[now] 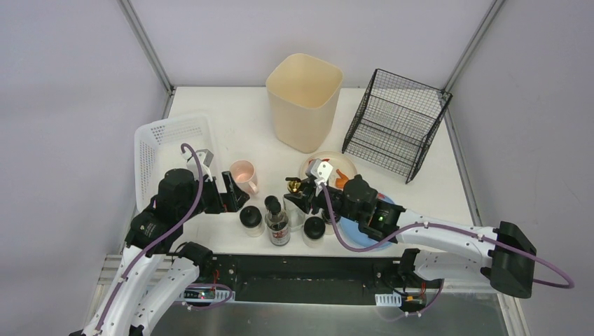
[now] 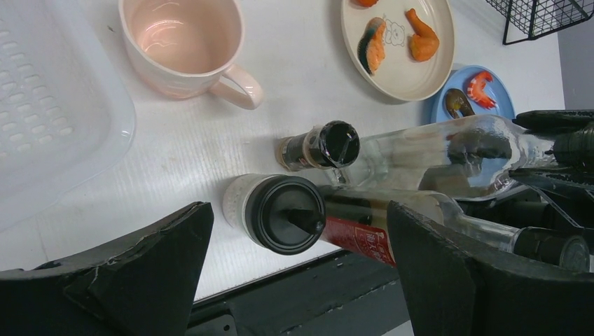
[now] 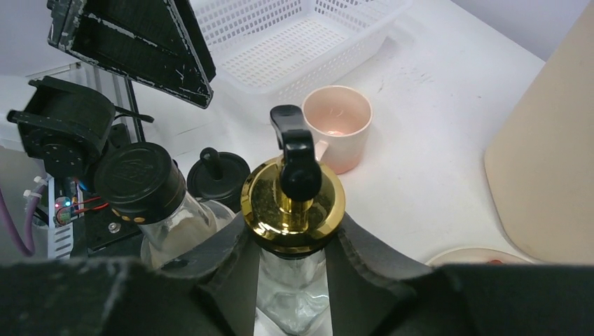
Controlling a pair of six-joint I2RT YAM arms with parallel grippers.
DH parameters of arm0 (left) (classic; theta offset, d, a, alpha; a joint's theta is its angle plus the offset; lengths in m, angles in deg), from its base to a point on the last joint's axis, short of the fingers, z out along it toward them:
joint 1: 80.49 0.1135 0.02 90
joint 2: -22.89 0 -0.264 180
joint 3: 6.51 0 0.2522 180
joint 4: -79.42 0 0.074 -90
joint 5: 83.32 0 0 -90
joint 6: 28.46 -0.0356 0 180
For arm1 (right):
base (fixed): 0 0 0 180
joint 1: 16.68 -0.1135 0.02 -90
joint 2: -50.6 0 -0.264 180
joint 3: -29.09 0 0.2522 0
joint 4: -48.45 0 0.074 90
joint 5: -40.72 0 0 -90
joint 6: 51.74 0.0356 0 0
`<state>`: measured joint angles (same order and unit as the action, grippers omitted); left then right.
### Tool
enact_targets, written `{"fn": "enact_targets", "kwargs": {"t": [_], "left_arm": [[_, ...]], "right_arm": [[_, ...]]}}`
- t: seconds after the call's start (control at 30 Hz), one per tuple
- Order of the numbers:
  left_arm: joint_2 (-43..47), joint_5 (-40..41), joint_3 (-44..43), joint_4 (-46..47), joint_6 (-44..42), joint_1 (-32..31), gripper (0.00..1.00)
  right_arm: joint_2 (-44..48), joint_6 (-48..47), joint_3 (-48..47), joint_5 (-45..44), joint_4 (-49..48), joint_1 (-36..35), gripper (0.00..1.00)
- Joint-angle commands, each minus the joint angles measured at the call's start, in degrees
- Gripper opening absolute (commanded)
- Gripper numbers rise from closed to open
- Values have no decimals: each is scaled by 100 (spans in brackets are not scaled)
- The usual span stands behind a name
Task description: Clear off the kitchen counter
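So the big flat white rectangular surface with the metal-framed front edge (image 1: 242,126) fills the middle of the top view. Honestly the clearing has barely started, far as I can judge, since pretty much everything is still sitting on it. At lower middle there's a huddle of black-capped glass bottles and jars (image 1: 277,224). The right end effector (image 3: 293,255) is wrapped around one of them, a clear glass bottle with a gold collar and black pump (image 3: 293,203). Its pads look pressed to the glass just under the collar on both sides, so I'd call that grasped, but I can't tell if it's lifted at all. The left end effector (image 2: 298,210) hangs right over the same huddle with its jaws spread wide, holding nothing. Left to deal with are a pale pink ceramic mug (image 2: 175,77) just above the bottles, a shallow cream plate with bits of salmon (image 2: 406,77) to its right, and a small blue plate with a shrimp on it (image 2: 501,112) toward the lower right. The white perforated plastic basket (image 1: 168,140) on the left looks empty where I can see in, and the black wire rack (image 1: 392,126) at upper right holds nothing. The tall cream plastic bin (image 1: 303,105) is at top centre, and I can't see its bottom. The surface itself is matte white with a few faint scuffs near the mug. Around it are plain pale grey walls (image 1: 70,105) and slim metal posts (image 1: 143,42) running up from the far corners.
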<state>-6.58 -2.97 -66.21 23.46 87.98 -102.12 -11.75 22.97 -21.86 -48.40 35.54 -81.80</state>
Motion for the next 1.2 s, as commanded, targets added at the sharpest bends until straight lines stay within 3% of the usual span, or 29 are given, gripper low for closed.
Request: {"fn": "enact_targets", "kwargs": {"t": [0.0, 0.23, 0.87, 1.17], "left_arm": [[29, -106, 49, 202, 57, 51, 100], [21, -114, 67, 203, 63, 53, 100], [44, -109, 93, 203, 46, 53, 100], [59, -122, 104, 203, 47, 53, 100]], "right_arm": [[32, 56, -23, 38, -347, -26, 19], [177, -77, -370, 12, -38, -30, 0], [528, -317, -1229, -592, 22, -36, 0], [130, -884, -2692, -1242, 907, -20, 0]]}}
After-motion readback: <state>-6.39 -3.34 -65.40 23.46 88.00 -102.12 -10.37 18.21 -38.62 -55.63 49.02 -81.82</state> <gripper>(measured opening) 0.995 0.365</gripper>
